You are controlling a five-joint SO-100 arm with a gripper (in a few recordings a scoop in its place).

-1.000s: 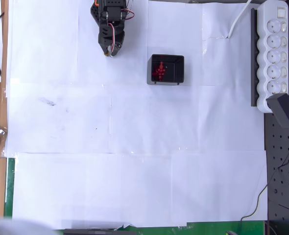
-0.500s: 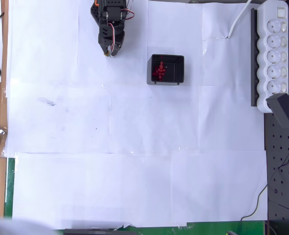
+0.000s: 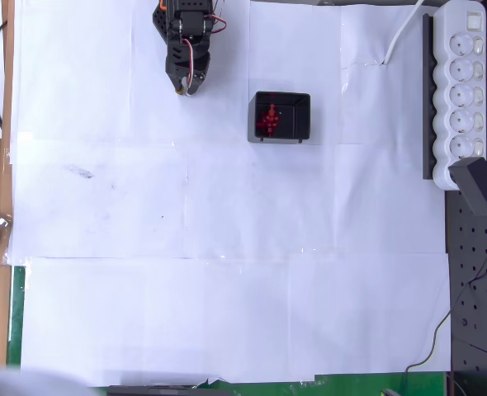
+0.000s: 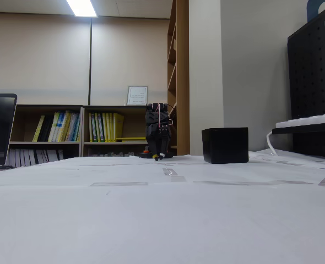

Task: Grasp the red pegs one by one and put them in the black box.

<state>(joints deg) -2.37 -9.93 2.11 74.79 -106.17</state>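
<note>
The black box (image 3: 281, 116) stands on the white paper at the upper middle of the overhead view, with a cluster of red pegs (image 3: 269, 120) lying on its floor. In the fixed view the black box (image 4: 225, 145) shows as a dark cube and its inside is hidden. My gripper (image 3: 183, 85) is folded back at the top of the overhead view, left of the box and apart from it, fingers pointing down at the paper and shut with nothing between them. In the fixed view the gripper (image 4: 159, 157) hangs just above the table, left of the box.
A white power strip (image 3: 465, 87) on a black rail lies along the right edge, with a black plug (image 3: 479, 186) below it. White paper sheets (image 3: 227, 247) cover the table. A wooden edge runs down the left side.
</note>
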